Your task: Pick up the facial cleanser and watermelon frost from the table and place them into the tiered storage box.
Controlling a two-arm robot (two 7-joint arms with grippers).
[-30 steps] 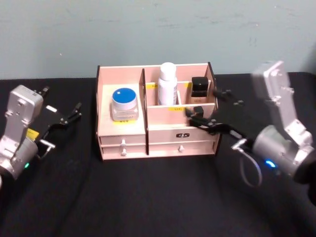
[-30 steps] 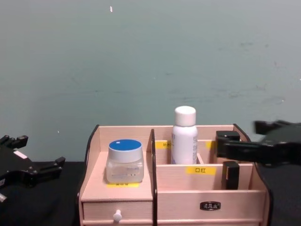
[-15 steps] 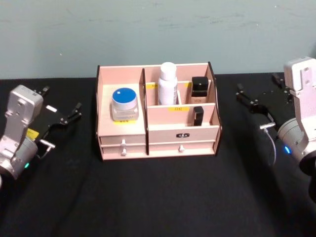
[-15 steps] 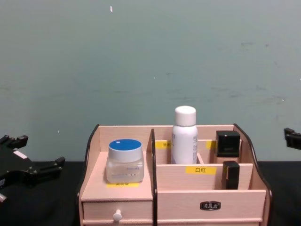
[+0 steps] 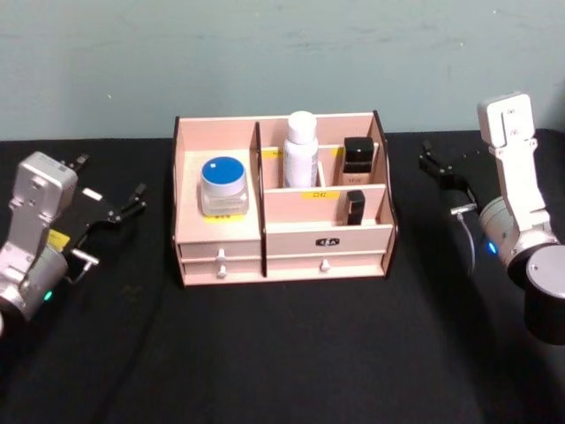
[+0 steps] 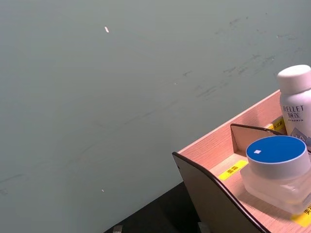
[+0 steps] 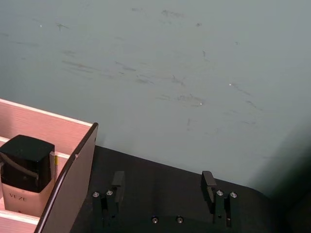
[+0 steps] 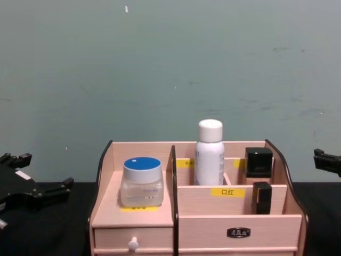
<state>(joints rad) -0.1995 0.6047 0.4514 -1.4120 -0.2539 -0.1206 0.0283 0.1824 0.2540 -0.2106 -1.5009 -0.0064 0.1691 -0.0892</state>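
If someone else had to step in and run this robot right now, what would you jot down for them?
Left gripper: open, empty, parked left of the box.
Right gripper: open, empty, right of the box, holding nothing.
In the box: blue-lidded jar on the left shelf, white bottle in the back middle slot, black-capped bottle back right, small black tube front right.
Done: nothing lies loose on the black table.
Left: apparently nothing; just check the items sit properly.

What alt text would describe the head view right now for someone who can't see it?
A pink wooden storage box sits mid-table holding a blue-lidded jar, a white bottle and two small black items. The left gripper and right gripper rest open on either side, holding nothing.
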